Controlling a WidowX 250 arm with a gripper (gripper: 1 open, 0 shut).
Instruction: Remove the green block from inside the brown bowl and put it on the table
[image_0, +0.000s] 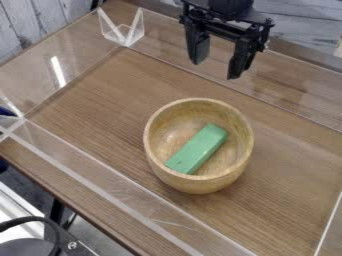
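Observation:
A round light-brown wooden bowl (201, 145) sits on the wood-grain table (94, 100), toward the near right. Inside it lies the bright green block (197, 149), slanted across the pale bottom. My black gripper (218, 55) hangs above and beyond the bowl, pointing straight down. Its two fingers stand wide apart with nothing between them, well clear of the bowl's rim and the block.
Low clear acrylic walls (80, 165) run round the tabletop, with a clear bracket (123, 28) at the far left corner. Bare wood stretches left of the bowl and behind it under the gripper. A dark chair base (34, 240) shows below the near edge.

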